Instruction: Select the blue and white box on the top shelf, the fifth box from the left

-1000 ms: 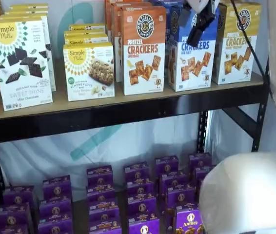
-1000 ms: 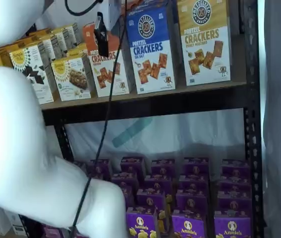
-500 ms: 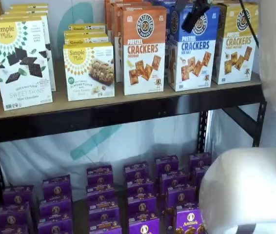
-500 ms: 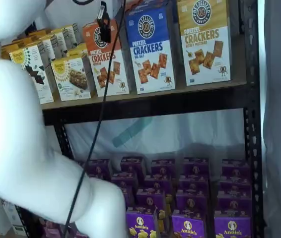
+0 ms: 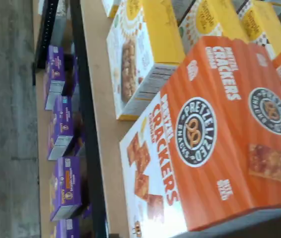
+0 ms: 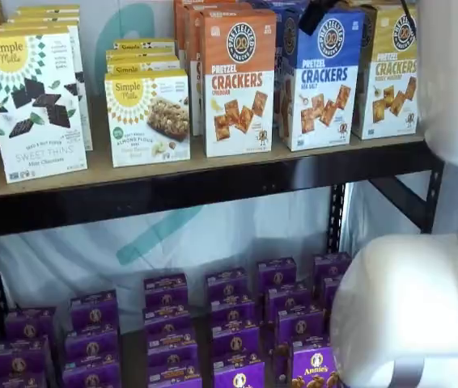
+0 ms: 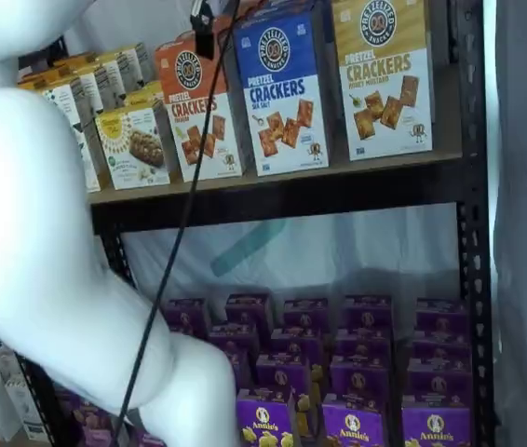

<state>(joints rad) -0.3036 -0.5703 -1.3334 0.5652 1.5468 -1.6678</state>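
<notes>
The blue and white box (image 6: 324, 77) (image 7: 284, 93), a Pretzelized "Pretzel Crackers Sea Salt" carton, stands upright on the top shelf (image 6: 213, 190) (image 7: 357, 186), directly below and behind the end effector (image 6: 311, 14) in one shelf view and just to the right of the end effector (image 7: 203, 28) in the other.

Far to the left of the end effector stands a white Simple Mills Sweet Thins box (image 6: 33, 105), with more boxes of its kind lined up behind it. Nearer, a shorter yellow-topped Simple Mills almond flour bar box (image 6: 148, 117) (image 5: 140, 54) fronts its own row. Next comes the orange Cheddar pretzel cracker box (image 6: 239, 81) (image 7: 196, 112) (image 5: 215, 139), just left of the end effector and standing side by side with the blue and white box; it fills most of the wrist view, with the tan board of the shelf beside it. To the right of the end effector, past the blue and white box, is a yellow-topped pretzel cracker box (image 6: 391, 73) (image 7: 383, 79).

Only a dark tip of the end effector hangs from the upper edge in both shelf views, with a black cable (image 7: 175, 251) running down beside it; I cannot tell whether the fingers are apart or together. It holds no box that can be seen.

Well below the end effector, rows of purple Annie's boxes (image 6: 237, 323) (image 7: 338, 372) sit on the lower level.
</notes>
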